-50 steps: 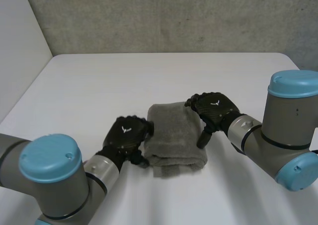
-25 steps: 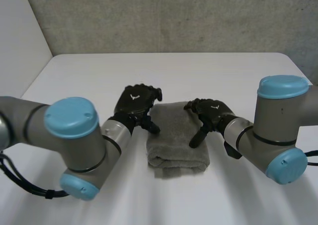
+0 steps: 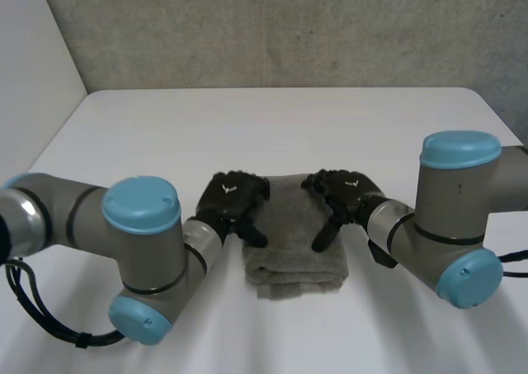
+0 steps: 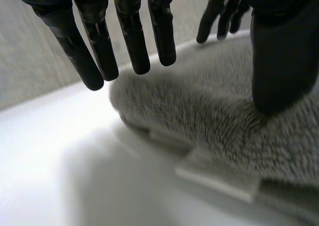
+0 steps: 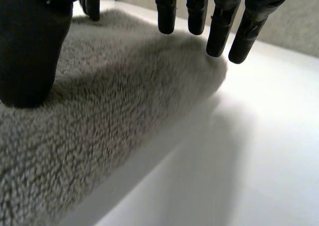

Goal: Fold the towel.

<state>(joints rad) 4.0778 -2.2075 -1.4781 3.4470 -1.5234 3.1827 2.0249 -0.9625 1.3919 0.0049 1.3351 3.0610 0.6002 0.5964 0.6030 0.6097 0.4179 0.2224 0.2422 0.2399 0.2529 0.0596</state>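
The grey terry towel lies folded into a thick, narrow bundle on the white bench, with the two hands on either side of it. The left hand sits over the towel's left edge. In its wrist view the fingers are straight and spread, clear of the pile, and only the thumb presses into it. The right hand mirrors this on the towel's right edge, with fingers straight and the thumb resting on the cloth. Neither hand grips anything.

The likely risk is to the stack. At the towel's near end a lower layer pokes out past the top one. If the thumbs drag sideways, they may slide the upper layer off or bunch it, since nothing pins the layers together.

Half a second ago the left hand was off the towel's far-left corner. It has since come in over the left edge, and the right hand has crept slightly inward. The towel itself has barely shifted.
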